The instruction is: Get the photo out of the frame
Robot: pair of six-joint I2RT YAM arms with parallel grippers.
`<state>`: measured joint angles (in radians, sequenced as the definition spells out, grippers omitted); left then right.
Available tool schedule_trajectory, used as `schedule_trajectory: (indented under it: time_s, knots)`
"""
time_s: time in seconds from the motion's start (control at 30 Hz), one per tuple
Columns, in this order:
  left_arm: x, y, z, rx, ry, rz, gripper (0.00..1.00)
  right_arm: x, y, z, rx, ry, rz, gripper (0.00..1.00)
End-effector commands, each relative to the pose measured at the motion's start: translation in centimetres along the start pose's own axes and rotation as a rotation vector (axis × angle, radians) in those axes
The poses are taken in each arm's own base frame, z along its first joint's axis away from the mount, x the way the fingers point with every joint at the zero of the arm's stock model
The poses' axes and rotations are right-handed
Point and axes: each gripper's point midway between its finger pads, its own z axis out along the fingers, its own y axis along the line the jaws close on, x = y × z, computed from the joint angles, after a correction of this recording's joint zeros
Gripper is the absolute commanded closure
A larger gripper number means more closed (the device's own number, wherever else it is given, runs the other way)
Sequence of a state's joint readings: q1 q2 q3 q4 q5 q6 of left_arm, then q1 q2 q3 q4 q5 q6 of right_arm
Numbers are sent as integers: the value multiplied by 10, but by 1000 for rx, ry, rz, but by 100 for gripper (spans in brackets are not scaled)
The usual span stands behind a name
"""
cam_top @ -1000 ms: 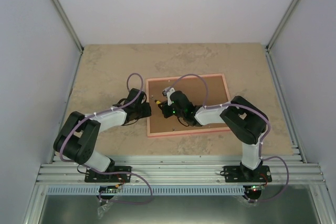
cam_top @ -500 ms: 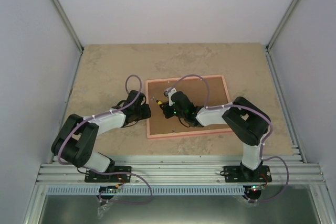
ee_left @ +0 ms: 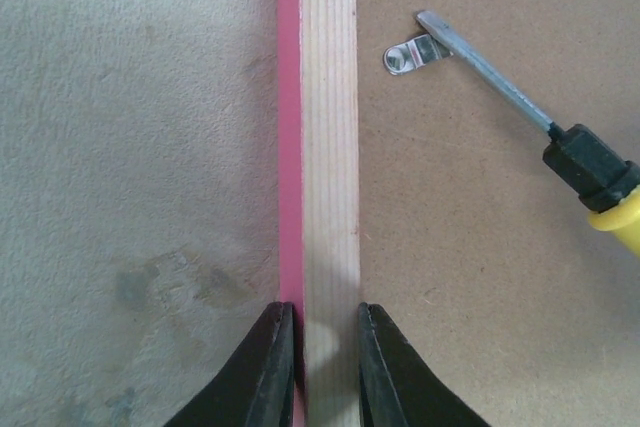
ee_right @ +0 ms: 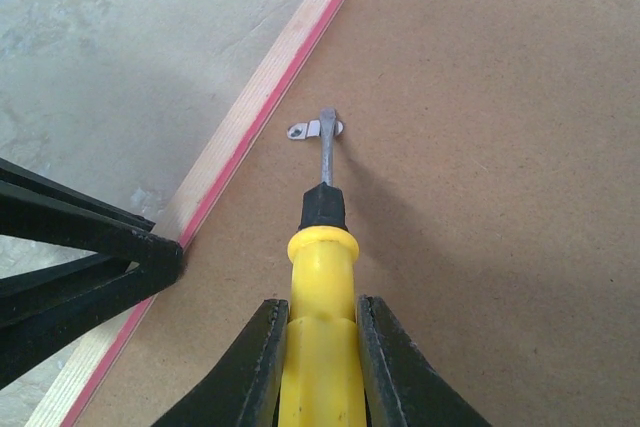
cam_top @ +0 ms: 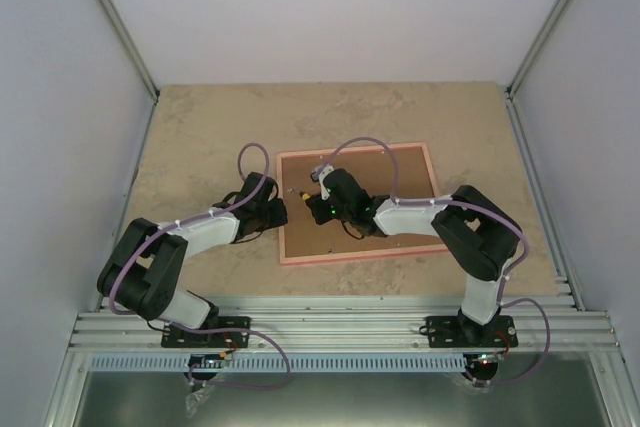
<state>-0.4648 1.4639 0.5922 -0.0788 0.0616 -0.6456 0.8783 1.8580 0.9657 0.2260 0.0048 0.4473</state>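
Observation:
The pink frame (cam_top: pixel 283 209) lies face down on the table, its brown fibreboard back (cam_top: pixel 400 182) up. The photo is hidden under the board. My left gripper (ee_left: pixel 325 337) is shut on the frame's left rail (ee_left: pixel 328 147), one finger on the pink outer side, one on the inner side; it also shows in the top view (cam_top: pixel 276 212). My right gripper (ee_right: pixel 322 332) is shut on a yellow-handled screwdriver (ee_right: pixel 320 277). Its blade tip rests on a small metal retaining tab (ee_right: pixel 314 129) near the left rail. The tab (ee_left: pixel 414 52) and screwdriver (ee_left: pixel 590 172) also show in the left wrist view.
The frame sits mid-table on a beige stone-look top (cam_top: pixel 200 137). White enclosure walls stand on three sides. An aluminium rail (cam_top: pixel 340 322) runs along the near edge by the arm bases.
The right arm has shifted slightly right, taking the screwdriver farther from the frame's left rail. The left arm moved a little earlier and now holds still on the rail.

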Motion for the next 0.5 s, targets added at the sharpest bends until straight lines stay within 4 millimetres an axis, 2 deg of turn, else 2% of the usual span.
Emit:
schedule_trajectory:
  time_s: [0.0, 0.47]
  knots:
    - [-1, -2, -3, 12, -13, -32, 89, 20, 0, -6, -2, 111, -21, 99]
    - [0, 0, -2, 9, -19, -45, 89, 17, 3, -17, -12, 113, -16, 100]
